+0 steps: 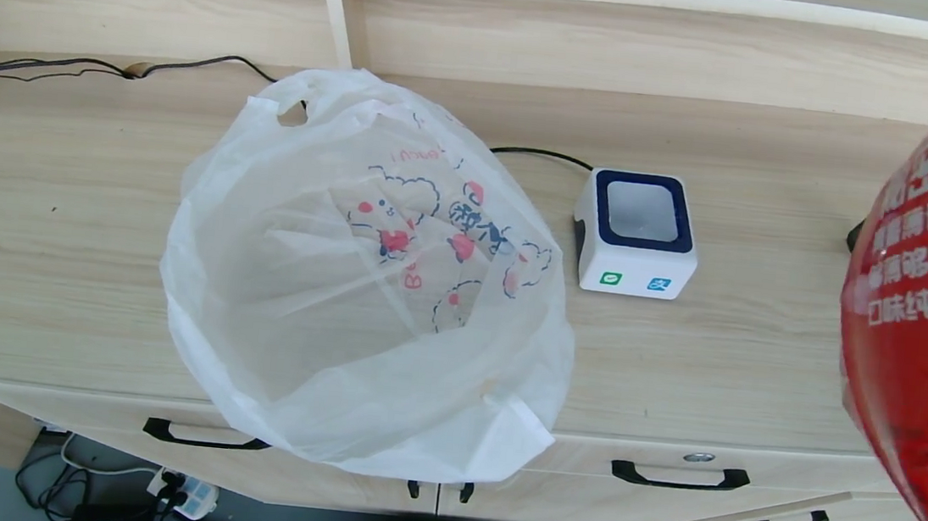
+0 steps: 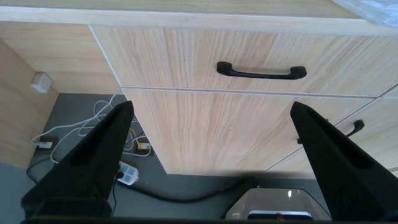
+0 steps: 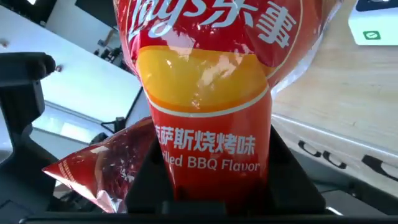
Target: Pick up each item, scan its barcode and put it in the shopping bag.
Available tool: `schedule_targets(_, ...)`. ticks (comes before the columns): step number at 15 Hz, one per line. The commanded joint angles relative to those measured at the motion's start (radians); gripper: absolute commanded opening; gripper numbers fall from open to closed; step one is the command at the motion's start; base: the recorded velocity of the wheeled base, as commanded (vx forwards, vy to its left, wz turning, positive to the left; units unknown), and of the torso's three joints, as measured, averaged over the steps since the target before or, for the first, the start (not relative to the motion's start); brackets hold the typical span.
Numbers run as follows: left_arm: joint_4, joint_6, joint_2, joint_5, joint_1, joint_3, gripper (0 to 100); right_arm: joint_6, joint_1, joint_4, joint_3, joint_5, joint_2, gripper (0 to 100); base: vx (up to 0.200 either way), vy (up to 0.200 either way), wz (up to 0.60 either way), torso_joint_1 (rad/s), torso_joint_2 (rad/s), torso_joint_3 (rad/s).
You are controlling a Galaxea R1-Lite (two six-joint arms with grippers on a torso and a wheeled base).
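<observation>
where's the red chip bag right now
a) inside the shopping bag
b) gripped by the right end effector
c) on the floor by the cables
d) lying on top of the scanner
b: the red chip bag sits pinched in the right end effector, held up clear of the shopping bag and the scanner.

The bag [image 1: 257,292] gapes open at mid-counter [image 1: 49,238], reachable from above. The scanner [image 1: 637,235] sits just right of it, a narrow gap between; bare wood lies left.
</observation>
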Motion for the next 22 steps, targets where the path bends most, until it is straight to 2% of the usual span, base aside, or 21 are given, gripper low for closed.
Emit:
schedule_targets(1, -0.001, 0.016, 0.002, 0.0, 0.0, 0.0, 100, 0.16, 0.014, -0.153, -0.03, 0.001, 0.166, 0, 0.0, 0.0, 0.0, 0.0, 0.0, 0.0)
schedule_targets(3, -0.001, 0.016, 0.002, 0.0, 0.0, 0.0, 100, 0.253, 0.014, -0.25, -0.041, -0.001, 0.261, 0, 0.0, 0.0, 0.0, 0.0, 0.0, 0.0)
schedule_targets(5, 0.001, 0.016, 0.002, 0.0, 0.0, 0.0, 100, 0.288, 0.022, -0.326, -0.031, 0.001, 0.322, 0, 0.0, 0.0, 0.0, 0.0, 0.0, 0.0)
schedule_targets(6, 0.001, 0.016, 0.002, 0.0, 0.0, 0.0, 100, 0.307, 0.053, -0.331, -0.033, 0.001, 0.336, 0, 0.0, 0.0, 0.0, 0.0, 0.0, 0.0)
schedule_targets(8, 0.001, 0.015, 0.0, 0.0, 0.0, 0.0, 100, 0.436, 0.154, -0.349, -0.031, -0.001, 0.328, 0, 0.0, 0.0, 0.0, 0.0, 0.0, 0.0)
schedule_targets(10, 0.001, 0.016, 0.002, 0.0, 0.0, 0.0, 100, 0.483, 0.197, -0.366, -0.018, -0.001, 0.319, 0, 0.0, 0.0, 0.0, 0.0, 0.0, 0.0)
schedule_targets(22, 0.002, 0.013, 0.0, -0.001, 0.0, 0.0, 100, 0.508, 0.214, -0.403, -0.025, 0.002, 0.371, 0, 0.0, 0.0, 0.0, 0.0, 0.0, 0.0)
